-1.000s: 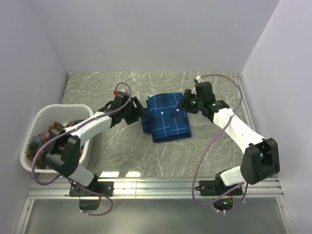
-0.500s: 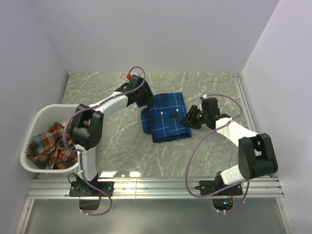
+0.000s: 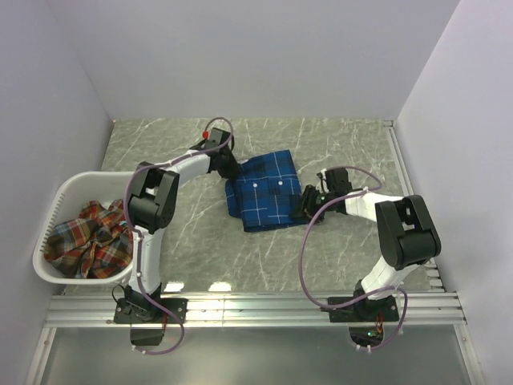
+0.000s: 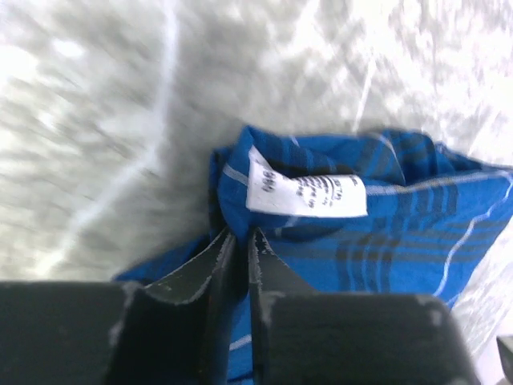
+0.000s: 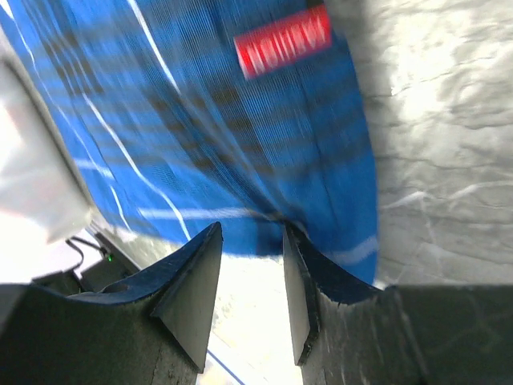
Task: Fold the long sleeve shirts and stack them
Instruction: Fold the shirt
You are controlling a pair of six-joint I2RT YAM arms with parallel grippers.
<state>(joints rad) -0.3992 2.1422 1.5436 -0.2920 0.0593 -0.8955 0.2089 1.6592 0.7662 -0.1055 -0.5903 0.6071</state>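
The blue plaid long sleeve shirt [image 3: 263, 192] lies folded near the middle of the grey marble table [image 3: 345, 144]. My left gripper [image 3: 227, 167] is at its far left corner. In the left wrist view the jaws [image 4: 239, 234] are pinched on a fold of blue cloth [image 4: 401, 224] just below a white label [image 4: 304, 192]. My right gripper [image 3: 309, 204] is at the shirt's right edge. In its wrist view the gripper [image 5: 252, 231] is open, and the blue hem [image 5: 200, 120] with a red label [image 5: 282, 40] meets the fingertips. A red-orange plaid shirt [image 3: 88, 237] lies crumpled in the basket.
The white plastic laundry basket [image 3: 60, 200] stands at the table's left edge, close to the left wall. White walls close in the table on three sides. A metal rail [image 3: 256, 309] with both arm bases runs along the near edge.
My left gripper swung to the shirt's far left corner and shut on the cloth. The right gripper dropped back to the shirt's right edge. The shirt has shifted slightly left and turned.
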